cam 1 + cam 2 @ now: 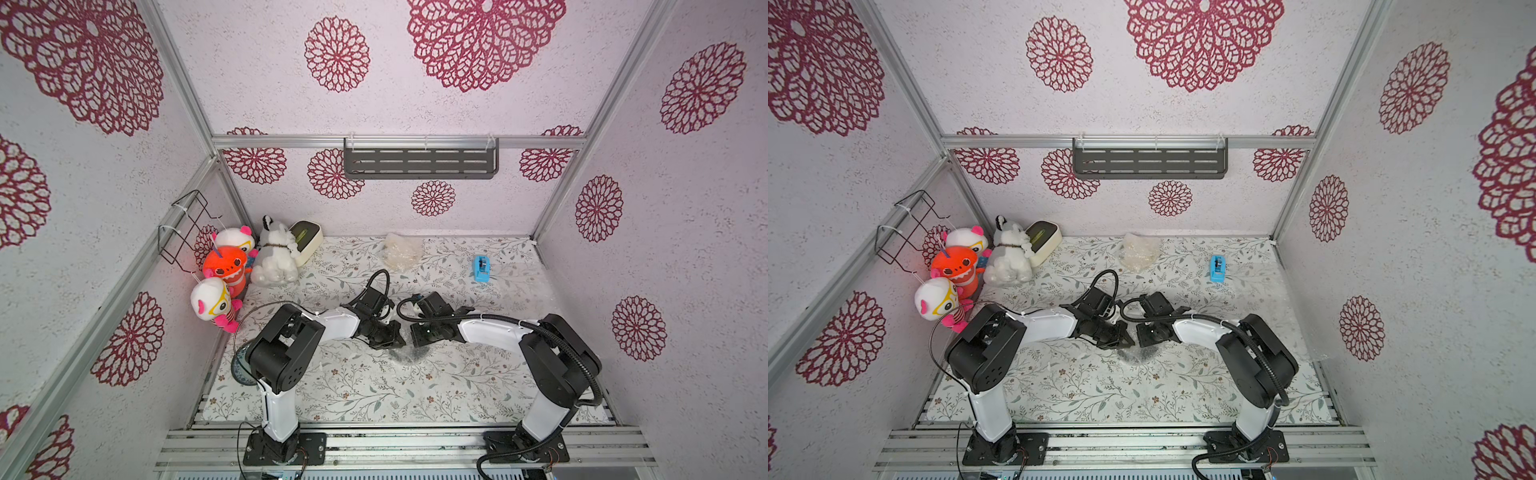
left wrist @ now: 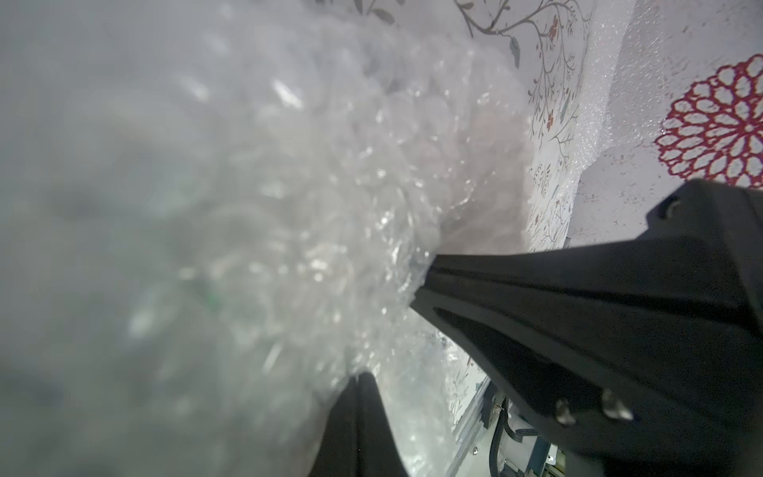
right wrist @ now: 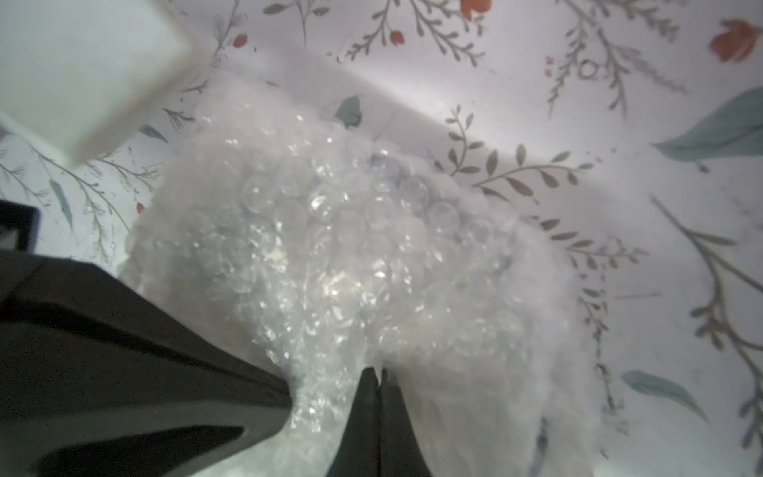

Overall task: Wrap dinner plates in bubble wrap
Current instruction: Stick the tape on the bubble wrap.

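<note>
At mid-worktop (image 1: 353, 386), the left end effector (image 2: 398, 330) and right end effector (image 3: 330, 386) each clamp narrowly on crumpled bubble wrap (image 3: 351, 256).

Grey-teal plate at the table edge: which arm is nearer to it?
Left. The left arm has its elbow over the plate; the right arm stands across the table.

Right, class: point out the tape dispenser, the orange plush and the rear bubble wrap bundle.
tape dispenser (image 1: 482, 269): a top view, its body.
orange plush (image 1: 225, 264): a top view, its face.
bubble wrap bundle (image 1: 401, 251): a top view, its centre.
</note>
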You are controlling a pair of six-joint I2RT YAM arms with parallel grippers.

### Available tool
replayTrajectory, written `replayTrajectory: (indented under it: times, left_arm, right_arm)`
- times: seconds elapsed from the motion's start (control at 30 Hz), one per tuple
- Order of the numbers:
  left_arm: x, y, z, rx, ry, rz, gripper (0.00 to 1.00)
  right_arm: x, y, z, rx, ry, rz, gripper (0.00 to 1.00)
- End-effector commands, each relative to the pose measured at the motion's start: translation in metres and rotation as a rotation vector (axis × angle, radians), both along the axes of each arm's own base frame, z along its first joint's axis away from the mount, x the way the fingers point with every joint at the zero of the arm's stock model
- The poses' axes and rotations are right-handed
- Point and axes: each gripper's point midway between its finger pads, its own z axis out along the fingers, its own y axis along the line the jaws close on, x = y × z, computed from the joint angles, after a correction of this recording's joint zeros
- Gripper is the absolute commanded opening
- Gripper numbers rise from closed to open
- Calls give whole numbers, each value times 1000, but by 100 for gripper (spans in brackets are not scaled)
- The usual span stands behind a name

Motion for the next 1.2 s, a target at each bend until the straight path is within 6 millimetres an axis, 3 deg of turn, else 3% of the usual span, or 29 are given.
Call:
replayTrajectory:
  times: [0.0,0.17,0.37,0.47,0.5,0.57,0.7,0.93,1.17]
  left_arm:
    - [-6,3,-5,40,16,-14,0]
    - [-7,4,-5,45,16,-8,0]
    - [-7,5,-6,50,16,-6,0]
    - [-8,6,-6,54,17,-3,0]
    - [-7,6,-6,53,15,-2,0]
    - [-7,6,-6,54,14,-2,0]
    - [-8,5,-5,50,16,-7,0]
    - [-8,5,-5,52,11,-5,0]
    - [-9,4,-5,51,11,-5,0]
  right_arm:
    - [-12,-11,20,7,-8,-24,0]
    - [-36,-18,-11,6,76,-35,0]
    - [-34,-22,25,25,2,-42,0]
    - [-40,-26,30,39,15,-71,0]
    - [-43,-28,32,47,9,-82,4]
    - [-50,-35,36,85,-6,-107,27]
    - [-63,-34,46,167,-50,-33,38]
    - [-80,-15,28,196,-109,250,43]
    - [-72,-4,7,158,-134,310,40]
